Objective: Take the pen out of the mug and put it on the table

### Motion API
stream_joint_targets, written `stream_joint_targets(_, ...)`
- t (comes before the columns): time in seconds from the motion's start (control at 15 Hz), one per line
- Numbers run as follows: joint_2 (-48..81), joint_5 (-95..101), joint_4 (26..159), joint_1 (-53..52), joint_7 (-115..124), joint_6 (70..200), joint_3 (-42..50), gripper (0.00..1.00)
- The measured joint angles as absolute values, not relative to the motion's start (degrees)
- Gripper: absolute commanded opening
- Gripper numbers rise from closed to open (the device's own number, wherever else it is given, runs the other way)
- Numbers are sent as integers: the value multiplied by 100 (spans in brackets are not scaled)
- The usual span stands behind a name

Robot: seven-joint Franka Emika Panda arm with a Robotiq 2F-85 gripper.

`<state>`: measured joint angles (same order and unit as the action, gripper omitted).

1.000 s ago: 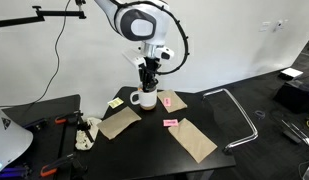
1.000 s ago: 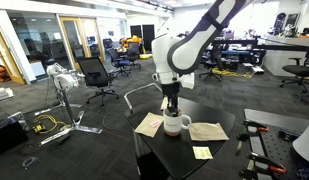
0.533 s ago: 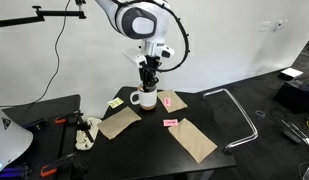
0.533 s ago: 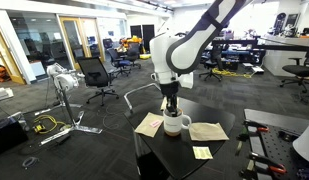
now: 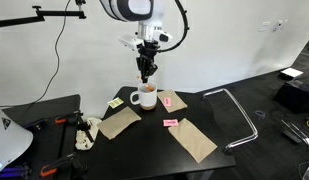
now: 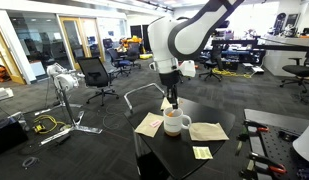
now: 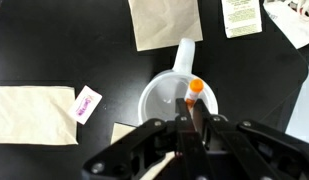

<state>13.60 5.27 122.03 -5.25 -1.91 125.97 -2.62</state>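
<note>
The white mug [image 5: 145, 97] stands on the black table [image 5: 214, 125] among brown paper sheets; it also shows in the other exterior view [image 6: 176, 123] and from above in the wrist view [image 7: 159, 98]. My gripper [image 7: 187, 118] is shut on the orange pen [image 7: 194, 91], whose tip points down over the mug's opening. In both exterior views the gripper [image 5: 145, 75] [image 6: 172, 101] hangs a little above the mug's rim. The pen can just be made out in the exterior views.
Brown paper sheets [image 5: 193, 140] [image 7: 164, 20] lie around the mug, with small pink sticky notes [image 7: 86, 103] [image 5: 171, 123] between them. A metal frame [image 5: 244, 112] stands at the table's side. A tool bench [image 5: 54, 125] is beside the table.
My gripper has risen straight up from inside the mug to above its rim, with the pen held in it. The mug has not moved.
</note>
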Motion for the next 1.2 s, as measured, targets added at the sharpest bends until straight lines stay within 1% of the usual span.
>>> stream_joint_targets(0.73, 47, 526, 12244, -518, -196, 11669, -356, 3)
stream_joint_targets(1.0, -364, 526, 12320, -417, -196, 11673, -276, 3)
stream_joint_targets(1.2, -399, 533, 12420, -281, -196, 12048, -148, 3)
